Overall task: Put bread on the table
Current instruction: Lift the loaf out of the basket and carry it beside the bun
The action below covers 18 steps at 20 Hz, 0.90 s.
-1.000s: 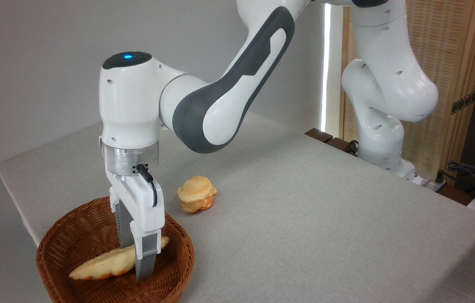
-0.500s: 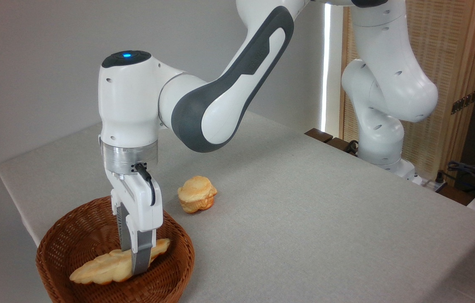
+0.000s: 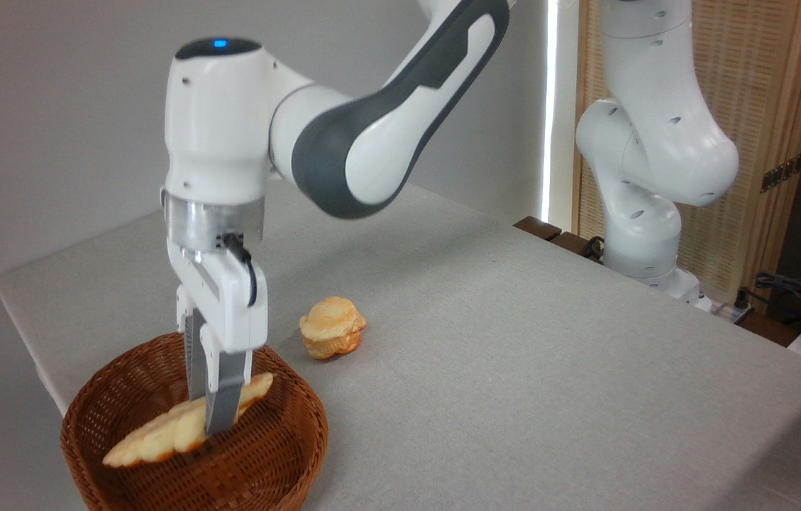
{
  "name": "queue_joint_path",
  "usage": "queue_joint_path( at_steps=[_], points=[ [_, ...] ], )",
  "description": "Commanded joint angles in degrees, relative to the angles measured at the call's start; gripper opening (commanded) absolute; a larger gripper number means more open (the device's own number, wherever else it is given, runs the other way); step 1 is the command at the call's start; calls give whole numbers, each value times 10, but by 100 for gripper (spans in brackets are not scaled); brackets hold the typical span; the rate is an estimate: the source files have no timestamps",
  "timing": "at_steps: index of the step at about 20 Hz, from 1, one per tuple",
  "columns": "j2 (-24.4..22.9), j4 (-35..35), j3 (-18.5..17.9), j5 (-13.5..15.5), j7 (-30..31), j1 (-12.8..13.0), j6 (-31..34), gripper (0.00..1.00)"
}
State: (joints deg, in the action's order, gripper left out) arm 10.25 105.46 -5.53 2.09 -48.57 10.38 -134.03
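Bread (image 3: 159, 436) higher than before in closed tool (image 3: 210, 419), still inside basket (image 3: 279, 454).

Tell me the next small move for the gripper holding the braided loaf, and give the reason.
Probably lift straight up a little more. The gripper is shut on the braided loaf, which hangs tilted with its low end below the wicker basket rim. Clearing that rim first should allow a sideways carry to bare table, away from the round bun.
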Motion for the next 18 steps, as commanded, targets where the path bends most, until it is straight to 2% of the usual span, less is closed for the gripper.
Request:
queue_joint_path(
  at_steps=[1, 3, 6, 10, 13, 15, 17, 18],
  points=[
    [-42, 4, -3, 5, -6, 0, 51, 44],
    [-65, 4, -4, 11, -4, 0, 83, 46],
    [-108, 4, -16, 33, 2, -1, 168, 46],
    [-153, 6, -31, 33, 9, -1, 291, 48],
    [-168, 7, -41, 32, 55, -1, 368, 51],
    [-168, 16, -41, 32, 83, 0, 397, 57],
    [-167, 26, -40, 34, 87, 4, 396, 61],
    [-164, 29, -39, 34, 94, 5, 396, 77]
  ],
)
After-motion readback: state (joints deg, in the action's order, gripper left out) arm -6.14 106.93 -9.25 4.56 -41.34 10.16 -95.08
